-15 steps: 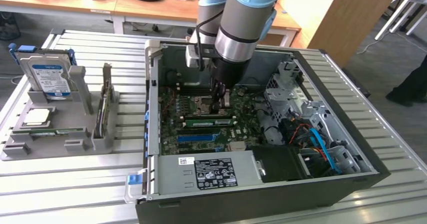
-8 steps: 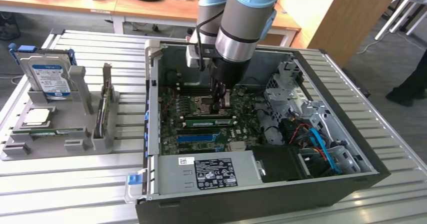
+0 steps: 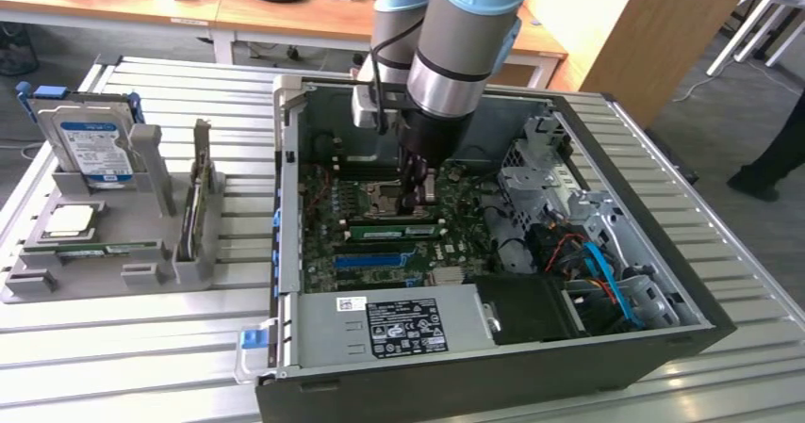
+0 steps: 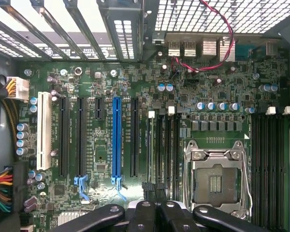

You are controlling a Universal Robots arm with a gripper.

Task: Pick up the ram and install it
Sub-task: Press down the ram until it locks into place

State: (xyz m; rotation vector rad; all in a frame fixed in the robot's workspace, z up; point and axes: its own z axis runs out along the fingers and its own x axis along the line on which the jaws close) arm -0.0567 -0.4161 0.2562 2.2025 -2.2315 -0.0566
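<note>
My gripper [image 3: 421, 189] reaches down into the open computer case [image 3: 654, 282], over the motherboard [image 4: 101, 96] beside the CPU socket [image 4: 215, 181]. Its black fingers [image 4: 144, 212] are pressed together, with nothing visible between them. In the wrist view the gripper [image 4: 154, 189] sits over the bank of memory slots [image 4: 165, 145] next to the socket. A long green stick that looks like the ram [image 3: 392, 229] stands on edge in those slots, just in front of the fingertips in the exterior view. I cannot tell whether the fingertips touch it.
On the exterior view's left a grey holder [image 3: 25, 286] carries a blue-labelled hard drive [image 3: 90, 145], a CPU chip [image 3: 70, 218], an upright dark card [image 3: 195, 206] and a thin green strip [image 3: 101, 247] in its front slot. Drive cage, cables and power supply [image 3: 402, 327] crowd the case.
</note>
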